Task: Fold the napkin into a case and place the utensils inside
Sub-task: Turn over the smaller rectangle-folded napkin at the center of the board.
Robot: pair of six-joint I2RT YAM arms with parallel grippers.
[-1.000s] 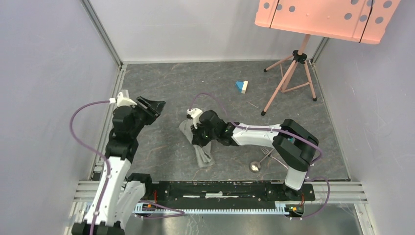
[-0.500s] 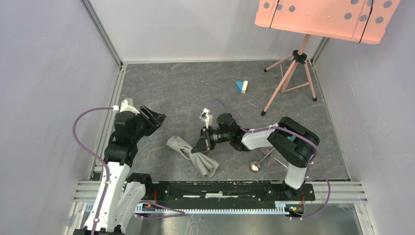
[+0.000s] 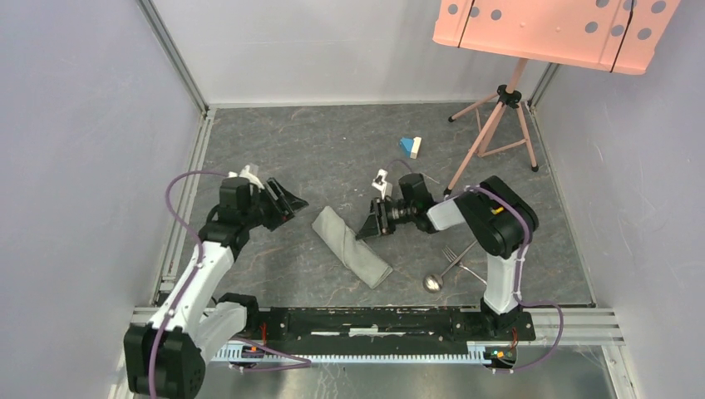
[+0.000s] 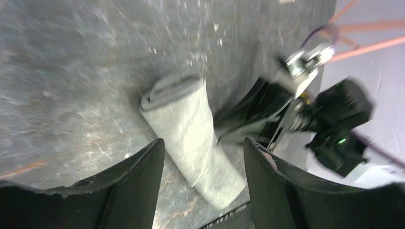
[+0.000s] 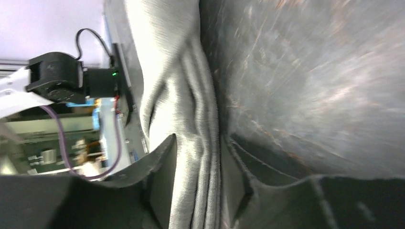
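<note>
The light grey napkin [image 3: 351, 244] lies on the table as a narrow folded strip, running diagonally from upper left to lower right. My right gripper [image 3: 368, 227] is low at the strip's right edge. In the right wrist view its jaws stand apart, open, and folds of the napkin [image 5: 191, 119] run loosely between the fingers [image 5: 162, 171]. My left gripper [image 3: 288, 204] hovers open just left of the strip's upper end, holding nothing. The left wrist view shows the napkin [image 4: 191, 129] beyond its fingers [image 4: 143, 171]. The fork [image 3: 454, 253] and spoon [image 3: 432, 283] lie at the right front.
Small blue and white blocks [image 3: 410, 146] sit toward the back. A tripod stand [image 3: 490, 133] with a pink board [image 3: 549, 29] stands at the back right. Walls enclose the table, with a rail [image 3: 391, 324] along the near edge.
The right gripper drew back to the right, dragging the bunched napkin out into a straight strip, and its jaws opened. The left arm swung right toward the napkin.
</note>
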